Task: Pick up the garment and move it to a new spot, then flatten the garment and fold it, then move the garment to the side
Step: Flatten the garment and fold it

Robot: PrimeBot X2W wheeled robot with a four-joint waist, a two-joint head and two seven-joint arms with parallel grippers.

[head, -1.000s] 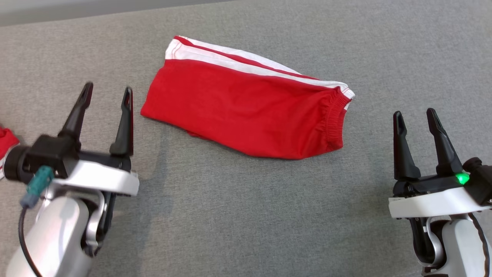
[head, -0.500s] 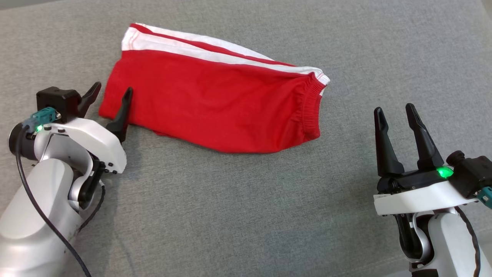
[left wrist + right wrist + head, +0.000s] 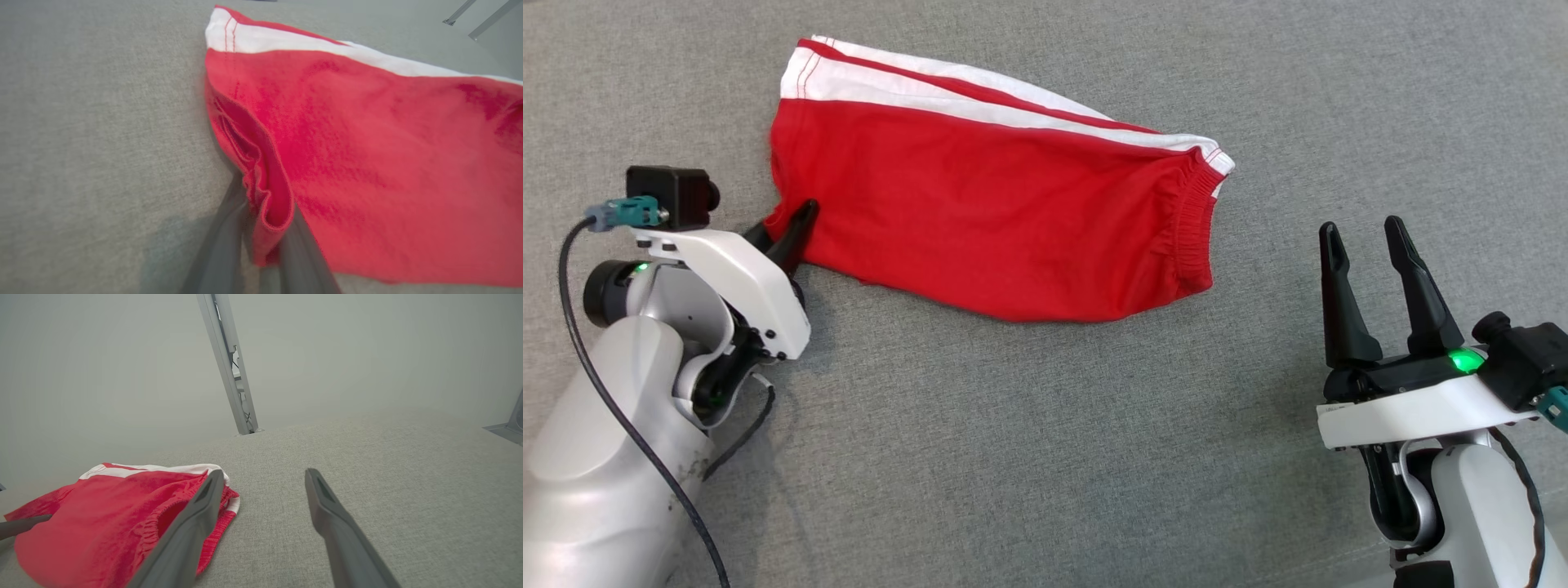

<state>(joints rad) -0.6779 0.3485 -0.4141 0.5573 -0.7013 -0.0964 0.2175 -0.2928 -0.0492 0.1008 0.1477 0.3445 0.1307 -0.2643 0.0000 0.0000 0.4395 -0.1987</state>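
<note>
Red cloth w/ white side stripes: the garment (image 3: 996,220), a pair of shorts, lies mostly flat on the grey fabric surface (image 3: 1013,457), upper-centre in head view. Its elastic waistband (image 3: 1188,229) is toward the robot's right and the leg hem toward its left. L gripper (image 3: 788,224) sits at the near-left hem corner, clenched on a bunched fold of red fabric. In L wrist view both blurred fingers (image 3: 220,253) flank that fold, which stands up btwn them, and the hem opening just beyond gapes a little. Rest of the garment rests on the surface, stripes along the far edge. R gripper (image 3: 1362,227) is well apart from the garment, off to the right past the waistband, fingers released & spread w/ nothing btwn them, tips pointing up the head view. R wrist view has the waistband end showing behind its left finger, and a metal strut (image 3: 229,363) rising beyond the surface's far edge.
</note>
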